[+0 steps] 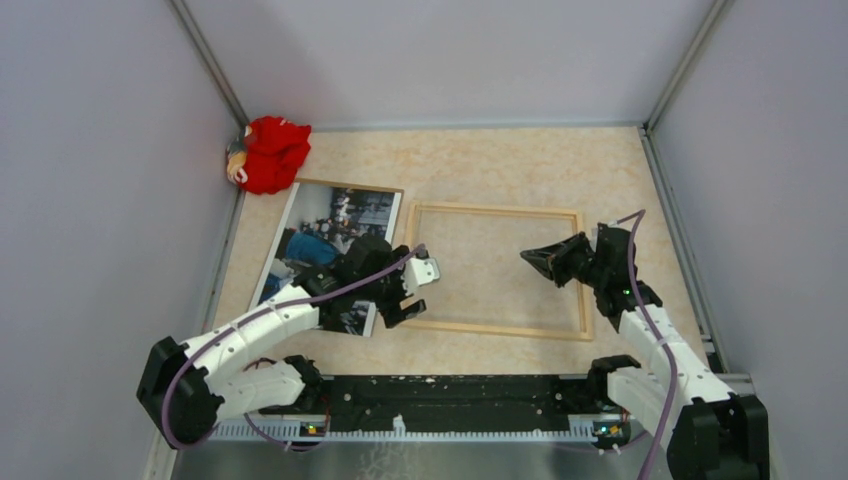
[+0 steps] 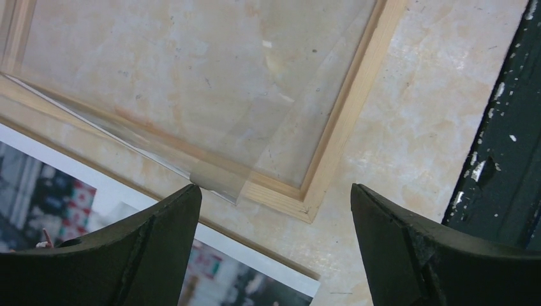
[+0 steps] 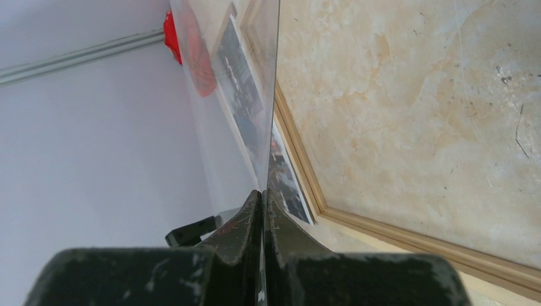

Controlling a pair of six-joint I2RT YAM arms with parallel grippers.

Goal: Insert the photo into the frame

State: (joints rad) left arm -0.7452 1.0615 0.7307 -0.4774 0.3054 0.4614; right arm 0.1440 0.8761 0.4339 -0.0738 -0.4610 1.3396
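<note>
Pinching the clear pane (image 3: 236,95) by its edge, your right gripper (image 3: 263,194) is clenched at center right of the top view. Your left gripper (image 2: 274,189) hangs released over the near-left corner of the frame (image 2: 348,115), where a corner of the pane overlaps the wood. The frame lies flat mid-picture; the photo (image 1: 335,215) lies face up outside it, just beside its left rail, toward the upper left.

Plain pale lilac walls (image 1: 450,60) closed in a beige marbled tabletop (image 1: 500,165) on the left, far and right, with grey metal rails (image 1: 210,60) up the corners.
</note>
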